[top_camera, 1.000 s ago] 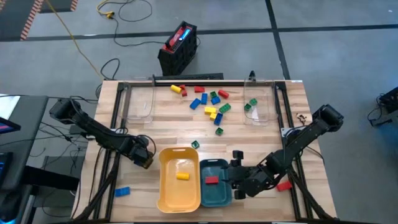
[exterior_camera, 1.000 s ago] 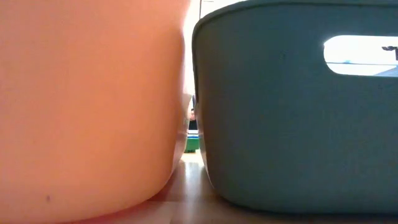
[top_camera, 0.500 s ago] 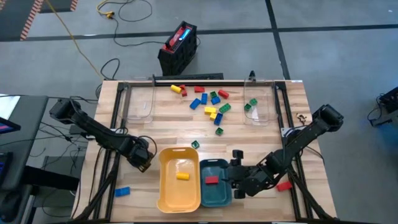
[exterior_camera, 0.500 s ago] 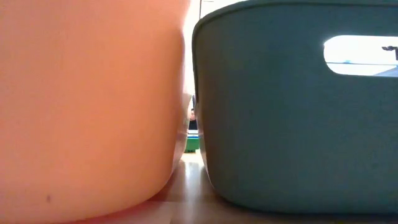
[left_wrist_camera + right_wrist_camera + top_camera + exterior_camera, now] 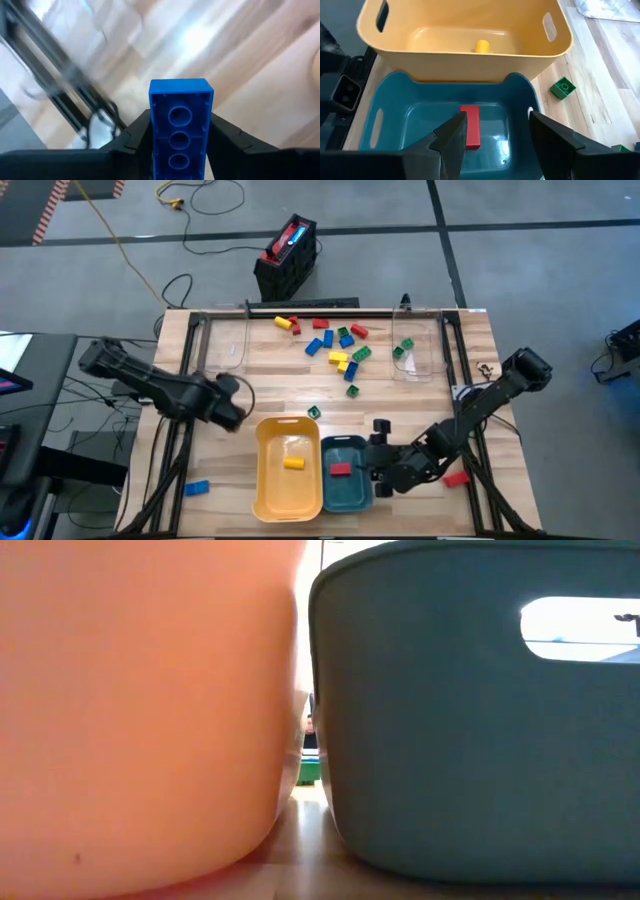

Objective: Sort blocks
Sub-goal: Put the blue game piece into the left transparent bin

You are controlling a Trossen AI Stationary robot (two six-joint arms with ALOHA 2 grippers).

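Note:
My left gripper (image 5: 228, 408) hangs above the table, just left of the yellow tray (image 5: 262, 480), shut on a blue block (image 5: 181, 107). The yellow tray holds a yellow block (image 5: 292, 463). The teal tray (image 5: 350, 492) beside it holds a red block (image 5: 470, 126). My right gripper (image 5: 497, 120) stands open over the teal tray's right end (image 5: 382, 465), with nothing between its fingers. Several loose blocks (image 5: 335, 345) lie at the far middle of the table. A green block (image 5: 313, 412) lies just beyond the yellow tray. My left gripper pinches the blue block by its two long sides (image 5: 155, 135) between its two fingers. The fingers slant steeply down and lie along the block, whose free end (image 5: 181, 87) sticks out past the fingertips. The hollow underside faces the wrist camera. The block is lifted clear of the table.
Two clear containers stand at the far left (image 5: 222, 345) and far right (image 5: 415, 350); the right one holds green blocks (image 5: 403, 348). A blue block (image 5: 196, 488) lies near the front left, a red one (image 5: 457, 478) near the front right. In the low view the tray walls (image 5: 150, 710) fill the picture.
My left gripper has risen from table level at the yellow tray's left side, shifting a little toward the far edge and tipping and rolling at the wrist. My right arm has kept still.

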